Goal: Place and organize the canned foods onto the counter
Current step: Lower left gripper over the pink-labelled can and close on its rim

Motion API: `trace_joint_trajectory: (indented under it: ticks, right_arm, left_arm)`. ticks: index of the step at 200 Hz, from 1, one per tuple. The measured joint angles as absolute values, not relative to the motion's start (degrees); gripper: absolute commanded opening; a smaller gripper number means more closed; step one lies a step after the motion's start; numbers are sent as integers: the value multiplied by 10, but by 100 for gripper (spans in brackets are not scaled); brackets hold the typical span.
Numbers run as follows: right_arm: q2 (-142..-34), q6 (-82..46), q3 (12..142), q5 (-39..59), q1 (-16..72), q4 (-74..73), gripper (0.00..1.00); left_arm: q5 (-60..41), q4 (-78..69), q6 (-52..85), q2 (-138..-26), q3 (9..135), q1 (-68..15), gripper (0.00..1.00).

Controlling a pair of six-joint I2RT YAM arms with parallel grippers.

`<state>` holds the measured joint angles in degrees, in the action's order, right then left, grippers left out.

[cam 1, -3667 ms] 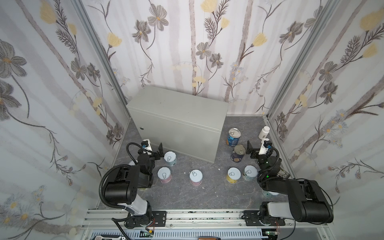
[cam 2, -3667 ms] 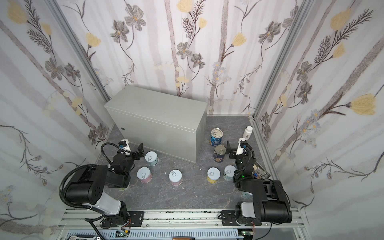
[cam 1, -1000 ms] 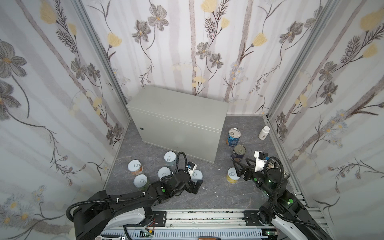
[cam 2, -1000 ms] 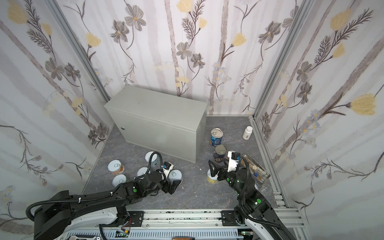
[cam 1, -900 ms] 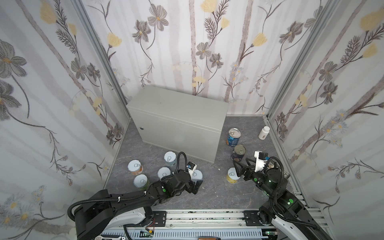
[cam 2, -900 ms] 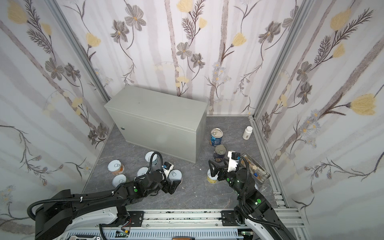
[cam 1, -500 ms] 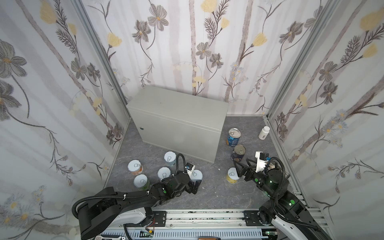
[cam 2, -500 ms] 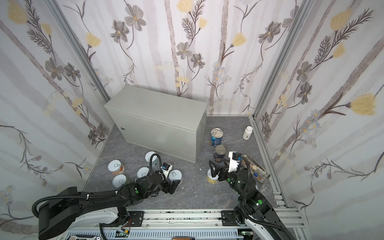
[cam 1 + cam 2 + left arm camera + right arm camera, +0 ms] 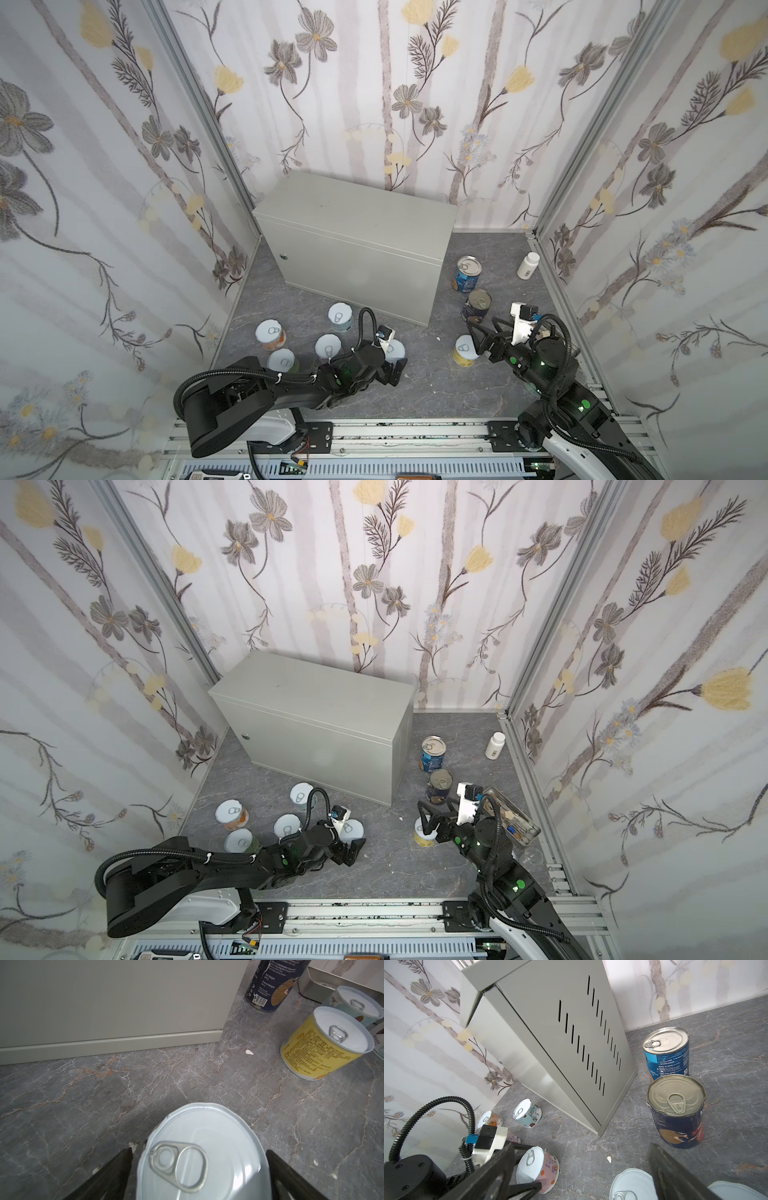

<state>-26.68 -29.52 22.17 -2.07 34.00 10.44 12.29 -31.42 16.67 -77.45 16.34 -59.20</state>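
Two end effectors, both spread wide: my left end effector (image 9: 198, 1151) straddles the pink can (image 9: 546, 1169) on the floor (image 9: 187, 1076) without clamping it, and my right end effector (image 9: 580, 1147) hangs released above the yellow can (image 9: 320, 1047). Navy can (image 9: 677, 1111) and blue can (image 9: 666, 1053) stand on the floor beside the grey desk (image 9: 353, 208).

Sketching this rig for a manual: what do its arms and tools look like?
The left arm and right arm are black with white base links, green lights and looping ribbed black cables. Each carries a white camera block. The left tool and right tool have black tapering fingers.
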Motion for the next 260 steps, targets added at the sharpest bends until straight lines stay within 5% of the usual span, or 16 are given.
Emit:
trace_joint_trajectory:
  ticks: [160,216,260]
  right_arm:
    - [-235,-289,228,-4,340,126,100]
    - [-237,-284,227,-1,340,126,100]
    - [-230,-284,230,1,340,126,100]
  left_arm:
    - [172,-568,150,-932,134,-595,92]
    - [185,-664,118,-987,132,-601,68]
    - [173,-664,106,-956,128,-612,65]
